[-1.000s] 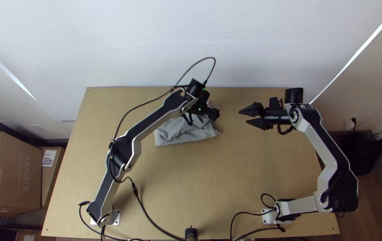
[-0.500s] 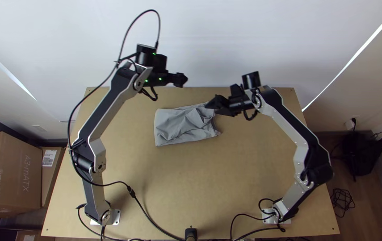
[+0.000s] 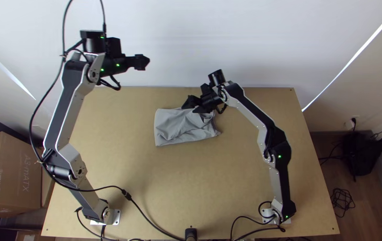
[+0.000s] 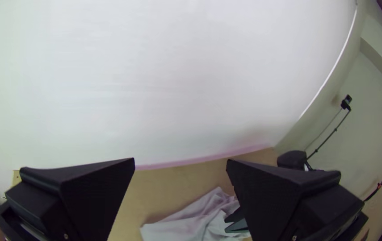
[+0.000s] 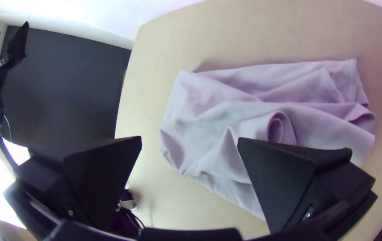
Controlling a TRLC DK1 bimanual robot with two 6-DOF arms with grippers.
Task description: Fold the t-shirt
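We move our left tool (image 3: 146,62) farther from the shirt (image 3: 169,127) and bring our right tool (image 3: 188,108) over its far edge. Both are wide open, holding nothing. The shirt stays put, wrinkly, on the counter (image 3: 177,187).

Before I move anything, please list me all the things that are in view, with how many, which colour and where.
T-shirt: one, grey, rumpled on the table's far half
Table: one, light wood, under the shirt
Wall: one, white, beyond the table
Cardboard boxes: at least two, brown, left of the table
Bag-like item: one, black, floor at right
Cables: several, black, by the arms and on the right floor
Left arm: one, silver-grey and black, table's left side
Right arm: one, same colours, right side
Left gripper: one, black, fingers apart, near the far wall
Right gripper: one, black, fingers apart, above the shirt
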